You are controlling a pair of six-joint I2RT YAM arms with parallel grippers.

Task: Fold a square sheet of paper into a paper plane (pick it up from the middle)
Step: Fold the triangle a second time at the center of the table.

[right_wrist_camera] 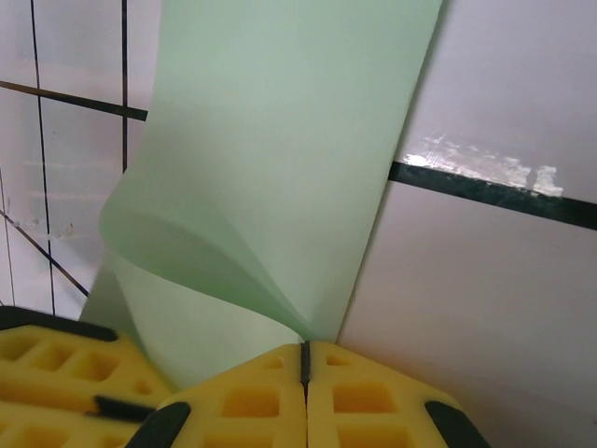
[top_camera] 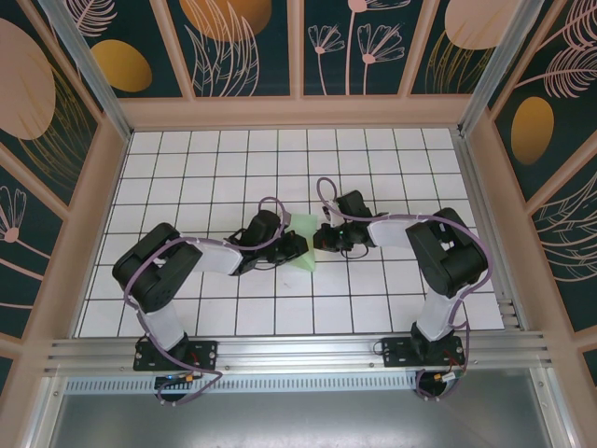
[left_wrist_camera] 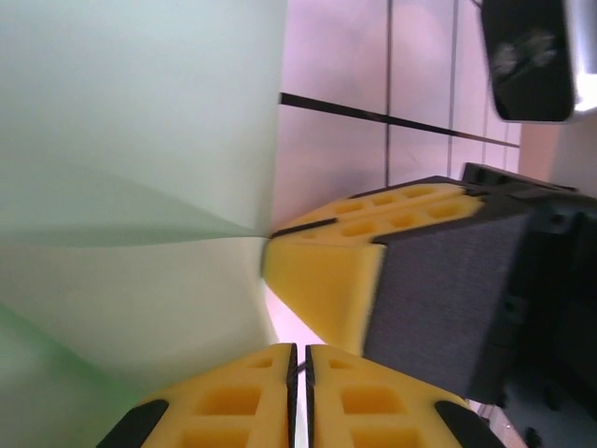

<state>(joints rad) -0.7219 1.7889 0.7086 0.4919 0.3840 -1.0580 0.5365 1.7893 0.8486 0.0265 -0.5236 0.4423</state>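
Yellow pads (right_wrist_camera: 336, 375) of the right gripper (right_wrist_camera: 304, 357) sit at the bottom edge of the right wrist view. Jaws are pressed together with only a thin slit, pinching the sheet of paper (right_wrist_camera: 280, 140) where its curled fold runs down into the slit. Sheet is pale mint green and plain. It rises from the jaws to the top of that frame, its left side rolled over in a soft curve, not creased flat. White tiled worktop (right_wrist_camera: 494, 308) with dark grid lines (right_wrist_camera: 485, 191) shows behind, mostly in the right half of the frame.

Left wrist view: left gripper (left_wrist_camera: 300, 364) at bottom centre, jaws nearly closed with a thin slit between. Sheet fills the left half and comes down to them, but I cannot tell if it is actually caught in the slit. Right gripper's yellow tip comes in from the right at mid frame, touching the sheet where a shallow crease ends.

Top view: left arm (top_camera: 163, 266) and right arm (top_camera: 448, 247) both reach toward the middle of the worktop, grippers facing each other and close together. Sheet sits between them at centre frame, partly hidden by the left gripper. A pale green triangle pokes out below and a larger bit above. Sheet looks bent, not lying flat. Arm bases sit at the bottom edge, well apart.
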